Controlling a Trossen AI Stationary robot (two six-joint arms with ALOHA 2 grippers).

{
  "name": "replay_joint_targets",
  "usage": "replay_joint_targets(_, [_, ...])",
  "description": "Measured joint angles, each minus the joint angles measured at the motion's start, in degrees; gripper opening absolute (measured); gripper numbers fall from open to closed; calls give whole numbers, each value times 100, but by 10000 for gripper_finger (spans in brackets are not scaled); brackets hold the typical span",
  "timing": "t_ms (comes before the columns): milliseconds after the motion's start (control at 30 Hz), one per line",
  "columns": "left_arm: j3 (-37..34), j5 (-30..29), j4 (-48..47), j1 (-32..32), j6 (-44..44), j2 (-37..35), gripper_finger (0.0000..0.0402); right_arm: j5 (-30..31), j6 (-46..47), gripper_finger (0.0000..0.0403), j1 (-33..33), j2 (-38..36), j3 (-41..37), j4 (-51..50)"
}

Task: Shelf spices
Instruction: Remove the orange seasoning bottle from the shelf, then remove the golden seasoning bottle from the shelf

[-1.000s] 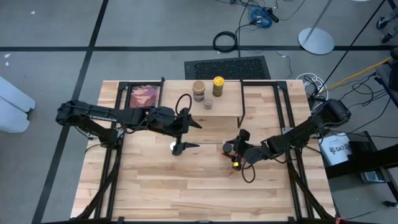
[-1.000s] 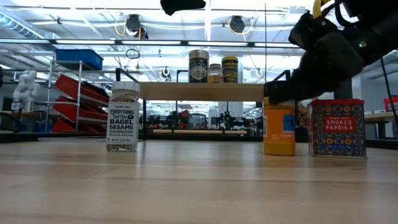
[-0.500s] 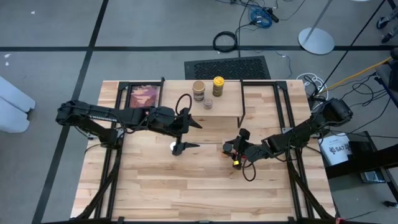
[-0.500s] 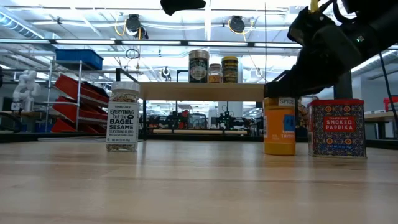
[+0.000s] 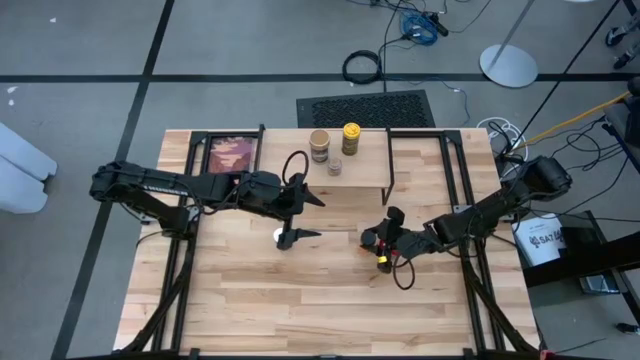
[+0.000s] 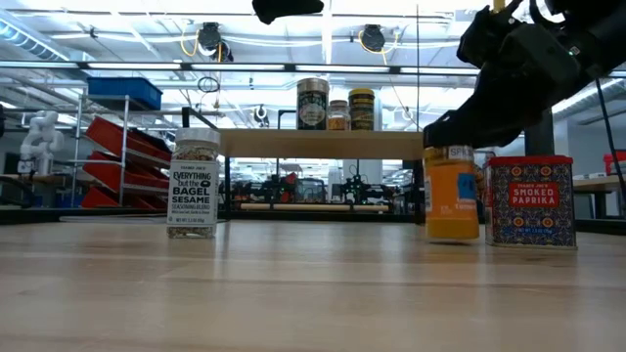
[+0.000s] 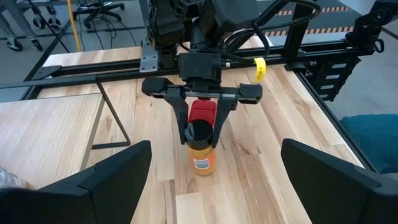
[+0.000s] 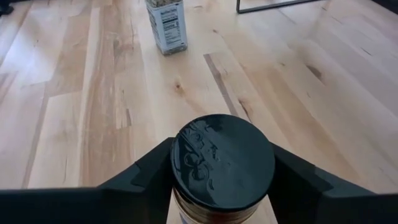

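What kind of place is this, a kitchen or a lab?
Probably a robotics lab or workshop: red storage bins on racks behind, cables on the grey floor, and a small white robot in the background.

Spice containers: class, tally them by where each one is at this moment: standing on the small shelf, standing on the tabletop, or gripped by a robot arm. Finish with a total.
On the shelf: 3, namely the tan jar, the small grey-lidded jar and the yellow-lidded jar.
On the tabletop: 2, namely the sesame jar and the paprika tin.
In the right gripper: 1, the orange jar.
Total: 6.
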Motion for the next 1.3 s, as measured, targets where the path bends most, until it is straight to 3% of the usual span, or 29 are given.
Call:
replay_joint_targets(467, [0, 1, 2, 0, -2, 0, 369, 2, 57, 208, -1, -2, 11, -176])
replay_joint_targets(833, [0, 1, 4, 1, -4, 0, 369, 2, 52, 267, 0, -2, 11, -173])
replay_joint_targets(1033, [0, 1, 13, 1, 1, 0, 369, 12, -130, 277, -1, 0, 210, -221])
replay_joint_targets(1300, [0, -21, 68, 0, 3, 0, 369, 322, -280, 277, 0, 0, 1163, -1740])
